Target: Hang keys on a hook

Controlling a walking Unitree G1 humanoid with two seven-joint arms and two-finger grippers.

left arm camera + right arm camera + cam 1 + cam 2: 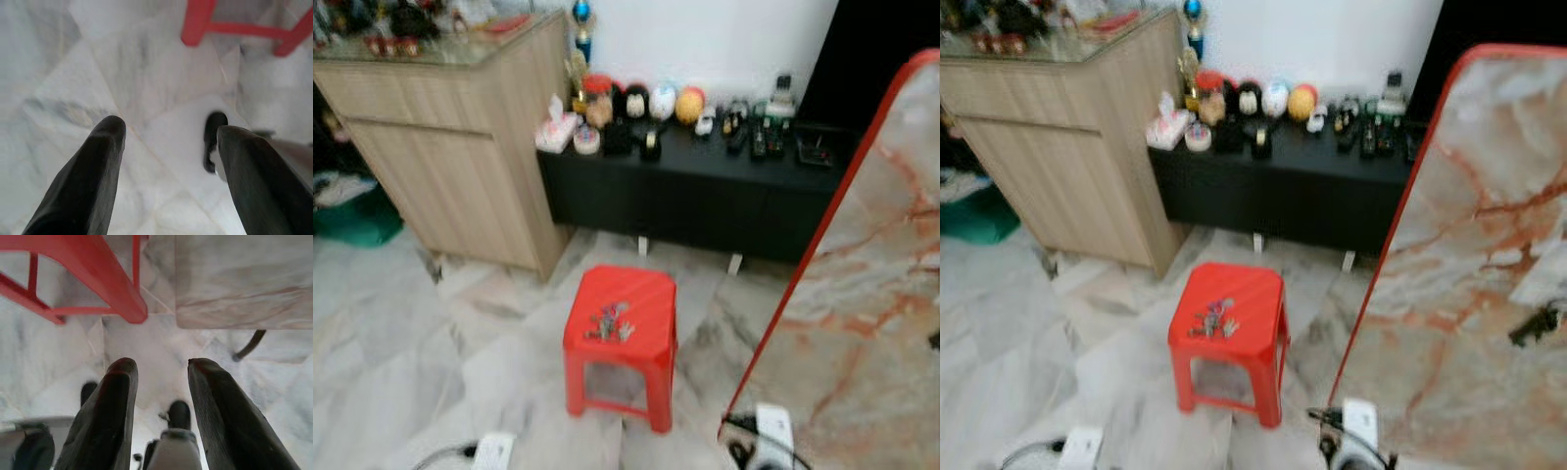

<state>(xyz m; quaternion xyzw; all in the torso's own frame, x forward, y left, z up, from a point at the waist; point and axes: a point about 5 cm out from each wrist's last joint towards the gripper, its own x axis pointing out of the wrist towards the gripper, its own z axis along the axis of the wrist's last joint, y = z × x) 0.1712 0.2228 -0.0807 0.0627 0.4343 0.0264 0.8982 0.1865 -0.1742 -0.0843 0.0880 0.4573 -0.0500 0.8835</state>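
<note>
both grippers (166, 147) (161, 382) parted over floor; seemingly keys (610, 323) atop red stool (651, 294)

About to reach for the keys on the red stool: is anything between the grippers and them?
Nothing visible blocks them. The keys lie exposed on the red stool; both the left gripper and right gripper hang open over bare floor.

A red plastic stool (621, 343) stands on a pale marble floor (401, 362), before a low black sideboard (695, 191) crowded with trinkets. A light wood cabinet (460, 157) adjoins it beneath a white wall (705, 39).
</note>
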